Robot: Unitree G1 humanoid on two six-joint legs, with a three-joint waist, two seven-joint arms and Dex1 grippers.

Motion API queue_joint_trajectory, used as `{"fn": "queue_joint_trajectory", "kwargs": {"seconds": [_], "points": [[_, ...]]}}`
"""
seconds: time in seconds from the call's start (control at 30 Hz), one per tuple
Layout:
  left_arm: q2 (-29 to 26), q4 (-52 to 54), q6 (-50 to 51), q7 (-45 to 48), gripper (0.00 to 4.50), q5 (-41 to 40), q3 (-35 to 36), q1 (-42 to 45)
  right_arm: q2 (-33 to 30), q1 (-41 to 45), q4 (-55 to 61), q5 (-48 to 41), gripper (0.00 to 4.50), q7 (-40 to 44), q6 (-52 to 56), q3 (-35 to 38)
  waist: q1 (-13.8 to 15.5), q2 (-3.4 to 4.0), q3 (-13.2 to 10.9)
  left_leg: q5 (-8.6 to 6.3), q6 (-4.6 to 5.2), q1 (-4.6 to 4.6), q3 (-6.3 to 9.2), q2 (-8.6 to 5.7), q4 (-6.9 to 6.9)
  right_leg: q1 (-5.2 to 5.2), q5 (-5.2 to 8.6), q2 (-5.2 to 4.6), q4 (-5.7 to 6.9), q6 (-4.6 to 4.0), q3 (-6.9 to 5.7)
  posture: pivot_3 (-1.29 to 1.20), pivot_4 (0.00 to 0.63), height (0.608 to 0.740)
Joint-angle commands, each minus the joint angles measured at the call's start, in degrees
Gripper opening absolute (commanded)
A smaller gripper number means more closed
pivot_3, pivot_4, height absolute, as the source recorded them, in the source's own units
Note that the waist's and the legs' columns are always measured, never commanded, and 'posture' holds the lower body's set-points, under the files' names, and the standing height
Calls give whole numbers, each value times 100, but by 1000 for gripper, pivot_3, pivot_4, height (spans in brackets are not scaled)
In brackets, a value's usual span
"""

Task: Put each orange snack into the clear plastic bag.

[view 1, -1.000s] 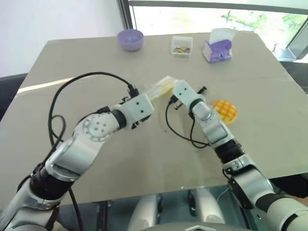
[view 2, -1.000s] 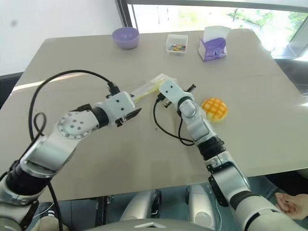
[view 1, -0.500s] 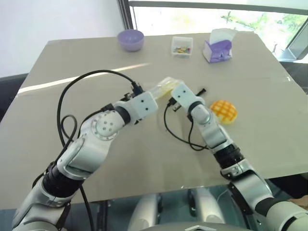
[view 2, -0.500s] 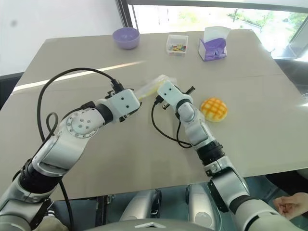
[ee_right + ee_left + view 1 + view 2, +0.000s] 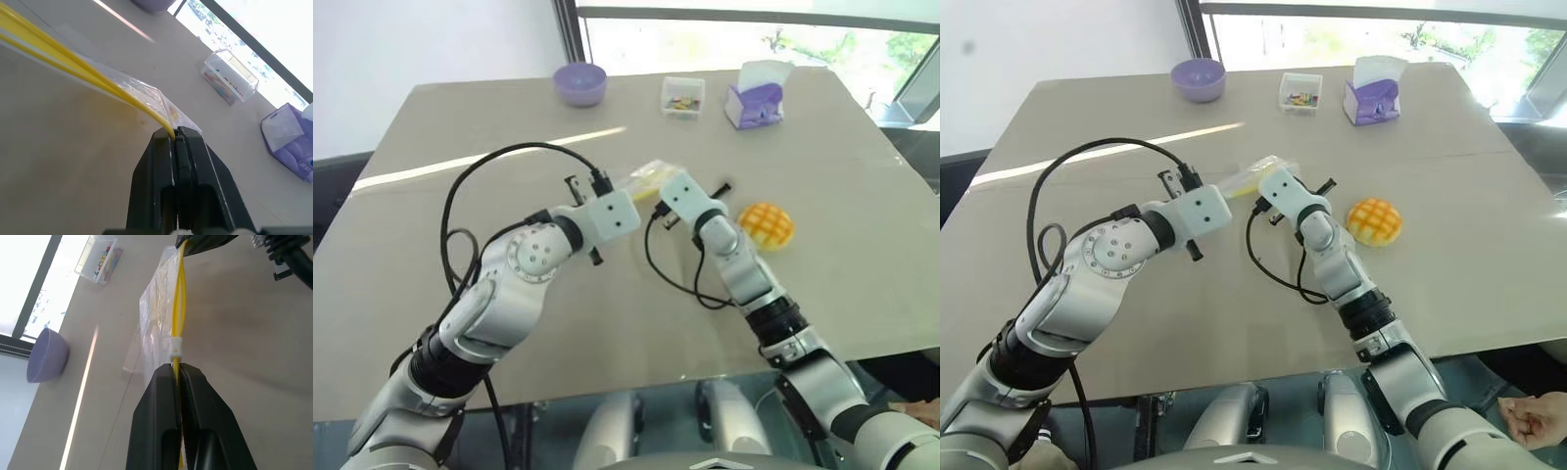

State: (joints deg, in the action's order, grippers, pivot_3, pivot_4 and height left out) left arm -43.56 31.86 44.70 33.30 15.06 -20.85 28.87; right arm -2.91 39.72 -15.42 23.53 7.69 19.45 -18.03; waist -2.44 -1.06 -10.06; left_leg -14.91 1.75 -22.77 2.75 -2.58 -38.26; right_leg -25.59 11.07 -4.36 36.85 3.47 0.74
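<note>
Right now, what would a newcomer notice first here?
Both end effectors, left and right, pinch the yellow strip of the clear plastic bag at mid-table. The orange snack lies loose on the table, just to the right of the right arm.

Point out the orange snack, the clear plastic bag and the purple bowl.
orange snack [image 5: 770, 224], left eye view, middle of its gridded top.
clear plastic bag [image 5: 159, 308], left wrist view, its crinkled clear film.
purple bowl [image 5: 1199, 78], right eye view, its outer wall.
</note>
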Motion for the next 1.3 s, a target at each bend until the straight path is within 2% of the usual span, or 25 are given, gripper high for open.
{"fn": "queue_joint_trajectory", "kwargs": {"seconds": [0.03,0.1,0.23,0.47,0.53,0.57,0.6,0.67,0.7,0.77,0.8,0.87,0.97,1.03,1.07,1.13,1.23,1.3], "points": [[-31,123,7,70,717,167,83,28,-4,0,267,-16,0,-27,-85,26,1,0,0,0,0,0,0,0,-3,1,0,0,2,0,0,0,150,740],[-20,117,-2,83,1483,204,104,6,-21,-6,266,-14,0,-16,-120,14,2,0,0,0,0,0,1,1,-6,2,0,0,7,0,0,0,150,740],[-57,122,-52,149,3388,285,72,-6,-40,-15,269,0,0,-23,-132,7,0,0,0,0,0,0,1,1,-6,1,0,0,8,0,1,0,150,740],[29,149,-53,260,3388,325,30,-49,-34,-17,283,-7,0,-32,-122,10,1,0,0,0,0,0,1,2,-6,1,0,0,8,0,1,0,150,740],[46,130,-69,294,2879,310,36,-59,-33,-14,281,-10,0,-32,-122,13,1,0,0,0,0,0,1,2,-6,1,0,0,8,0,1,0,150,740],[54,122,-85,307,2801,310,40,-62,-33,-12,277,-14,0,-31,-125,15,1,0,0,0,0,0,1,2,-6,1,0,0,8,0,1,0,150,740],[60,116,-95,318,2229,309,46,-64,-31,-9,273,-17,0,-30,-126,18,1,0,0,0,0,0,1,2,-6,1,0,0,8,0,1,0,150,740],[67,93,-125,329,1629,315,54,-75,-29,-6,269,-29,0,-26,-133,24,1,0,0,0,0,0,1,2,-6,1,0,0,8,0,1,0,150,740],[68,73,-143,329,1070,318,60,-83,-27,-5,266,-39,0,-22,-139,29,1,0,0,0,0,0,1,2,-6,1,0,0,8,0,1,0,150,740],[43,1,-244,298,644,352,77,-97,-65,0,225,-118,0,73,-318,25,1,0,0,0,0,0,1,3,-6,1,0,0,8,0,1,0,150,740],[30,-40,-299,277,87,373,88,-103,-94,-4,204,-163,0,146,-421,11,1,0,0,0,0,1,1,3,-6,1,0,0,8,0,1,0,150,740],[11,-147,-448,229,37,445,111,-119,-136,-4,162,-308,0,293,-621,30,1,0,0,0,0,1,1,2,-7,1,0,0,8,0,1,0,150,740],[-41,-303,-712,182,37,546,147,-188,-245,16,148,-829,0,1114,-859,37,-1,0,0,0,0,1,1,3,-6,2,-1,0,7,0,1,0,150,740],[-95,-482,-1016,121,37,585,227,-262,-300,13,221,-908,0,1212,-801,90,2,0,0,0,1,1,1,3,-7,2,0,0,7,0,0,0,150,740],[-127,-642,-1259,33,0,604,298,-295,-333,19,228,-891,458,1192,-796,102,2,0,0,0,1,1,1,4,-6,2,-1,0,7,0,0,0,150,740],[-150,-971,-1836,-88,0,512,474,-333,-418,12,239,-861,843,1208,-819,88,5,0,0,0,1,1,1,7,-6,1,-1,-1,8,0,0,0,150,740],[-120,-1487,-2695,-291,0,324,803,-322,-677,-97,359,-784,2224,1249,-919,108,11,0,0,0,1,1,2,9,-7,1,-1,-2,8,-1,-1,0,150,740],[-175,-1845,-3227,-298,0,218,968,-259,-1004,-221,514,-738,2224,1425,-1080,76,43,0,0,0,1,0,4,8,-7,1,-1,-6,6,-1,-3,0,150,740]]}}
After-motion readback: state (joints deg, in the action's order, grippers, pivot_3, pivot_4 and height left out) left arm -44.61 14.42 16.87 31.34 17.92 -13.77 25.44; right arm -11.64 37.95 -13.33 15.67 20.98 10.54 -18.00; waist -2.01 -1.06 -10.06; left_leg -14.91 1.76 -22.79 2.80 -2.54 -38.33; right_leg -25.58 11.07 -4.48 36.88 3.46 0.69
